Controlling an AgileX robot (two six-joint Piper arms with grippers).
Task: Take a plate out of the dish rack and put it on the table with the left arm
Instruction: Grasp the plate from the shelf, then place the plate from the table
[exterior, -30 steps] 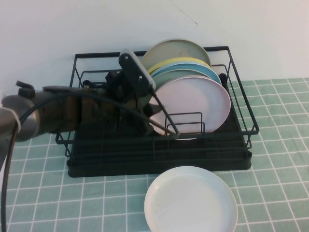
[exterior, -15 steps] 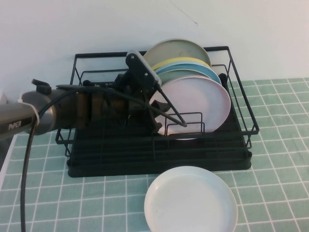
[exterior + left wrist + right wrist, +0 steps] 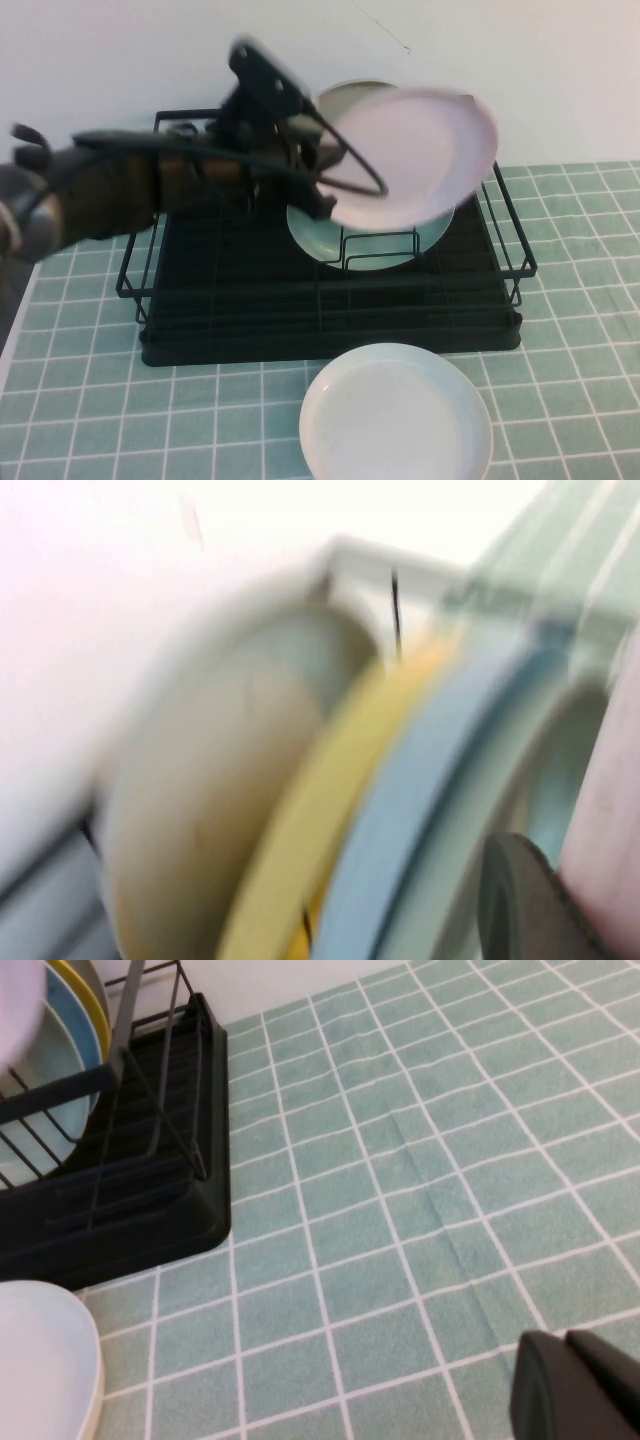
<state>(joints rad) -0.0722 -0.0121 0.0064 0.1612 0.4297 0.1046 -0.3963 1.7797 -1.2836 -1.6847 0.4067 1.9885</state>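
My left gripper (image 3: 322, 200) is shut on the left edge of the pale pink plate (image 3: 415, 150) and holds it tilted in the air above the black dish rack (image 3: 330, 320). In the left wrist view one dark finger (image 3: 520, 900) presses against the pink plate's edge (image 3: 612, 800). The plate is clear of the wire divider (image 3: 380, 250). The tiled table (image 3: 570, 330) lies in front of the rack. My right gripper (image 3: 575, 1385) is shut and empty low over the tiles, to the right of the rack (image 3: 150, 1190).
A mint-green plate (image 3: 330, 235) and a beige plate (image 3: 345, 100) still stand in the rack; yellow (image 3: 330, 810) and blue (image 3: 420, 810) plates show between them. A pure white plate (image 3: 395, 415) lies on the table in front of the rack.
My left gripper has lifted the pink plate up out of the divider and tilted it back. The mint-green plate behind it now shows.
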